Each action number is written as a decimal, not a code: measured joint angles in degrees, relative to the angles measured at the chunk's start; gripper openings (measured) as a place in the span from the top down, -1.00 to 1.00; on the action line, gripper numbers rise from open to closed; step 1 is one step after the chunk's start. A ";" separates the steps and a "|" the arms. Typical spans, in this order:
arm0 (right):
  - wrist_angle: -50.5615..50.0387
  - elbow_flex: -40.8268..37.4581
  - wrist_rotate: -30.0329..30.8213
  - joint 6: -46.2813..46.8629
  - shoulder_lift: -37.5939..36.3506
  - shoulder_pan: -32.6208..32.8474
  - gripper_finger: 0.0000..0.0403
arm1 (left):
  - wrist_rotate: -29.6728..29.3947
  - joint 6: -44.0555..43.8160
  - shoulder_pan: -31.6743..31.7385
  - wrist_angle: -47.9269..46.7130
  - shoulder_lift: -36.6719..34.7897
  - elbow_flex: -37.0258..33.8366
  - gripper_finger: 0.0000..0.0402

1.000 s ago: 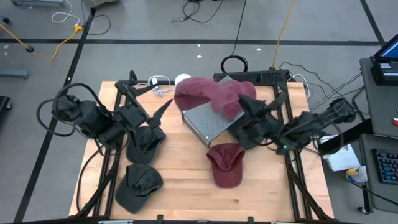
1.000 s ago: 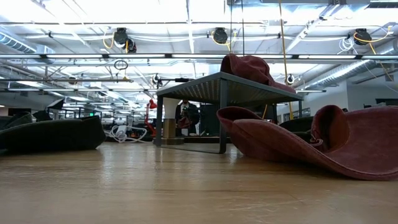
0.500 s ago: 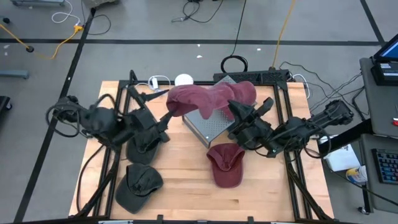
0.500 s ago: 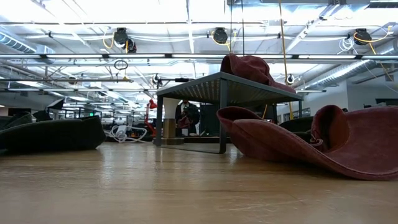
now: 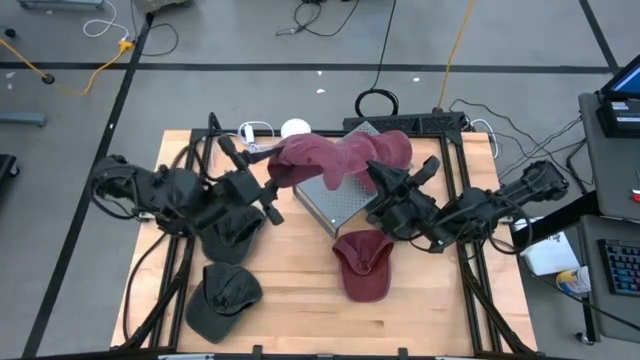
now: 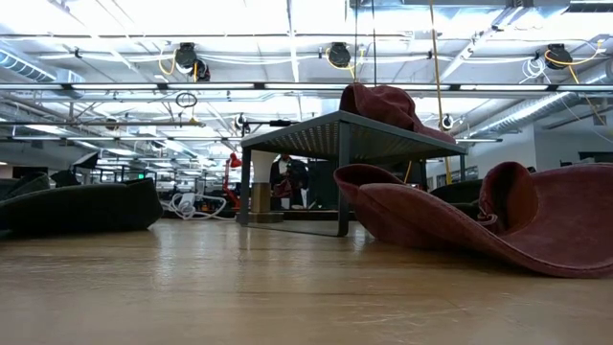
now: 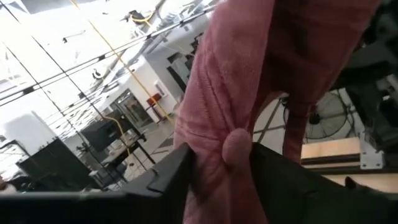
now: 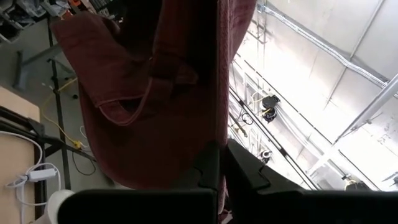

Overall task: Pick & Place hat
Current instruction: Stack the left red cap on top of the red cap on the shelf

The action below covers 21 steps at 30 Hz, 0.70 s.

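Two robot arms share one maroon hat (image 5: pixel 335 158) over a grey metal stand (image 5: pixel 335 200) at the far middle of the wooden desk (image 5: pixel 300 300).

Nearest the front edge: a dark cap (image 5: pixel 222 298) at front left and a maroon cap (image 5: pixel 364 264) lying just in front of the stand, both untouched. A second dark cap (image 5: pixel 233 230) sits a bit further back, beneath the left arm.

Mid-desk, the left gripper (image 5: pixel 268 178) has its jaws still closing around a fold at the hat's left edge; the left wrist view shows pink fabric bunched btwn the two dark fingers (image 7: pixel 168 177). The right gripper (image 5: pixel 378 180) has its jaws fully closed on cloth at the hat's right side; the right wrist view shows fabric draped over them.

The hat itself hangs partly over the stand's top, spread btwn both grips. From desk level a maroon mound (image 6: pixel 383 103) shows on the stand's surface.

Farther back: white cable and a small white round object (image 5: pixel 293 128), then a black power strip (image 5: pixel 410 123) along the desk's rear edge.

Judged step: a handover or joint placement, w/ the left arm only just taking hold. Next move prob. calls for one grip to let go so the other arm can settle the hat flat, w/o dragging it off the stand's edge.
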 joint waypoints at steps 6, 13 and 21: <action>-1.27 0.00 0.03 -0.12 -0.02 -0.02 1.00 | -0.07 0.46 -0.24 2.82 -0.06 -0.03 0.57; -3.39 0.02 0.15 0.42 -0.02 -0.02 0.93 | -0.58 2.20 -0.39 5.93 -0.02 -0.03 0.87; -3.44 0.04 6.27 5.95 -1.37 3.62 0.45 | -2.24 7.92 0.35 11.25 -0.02 -0.03 0.97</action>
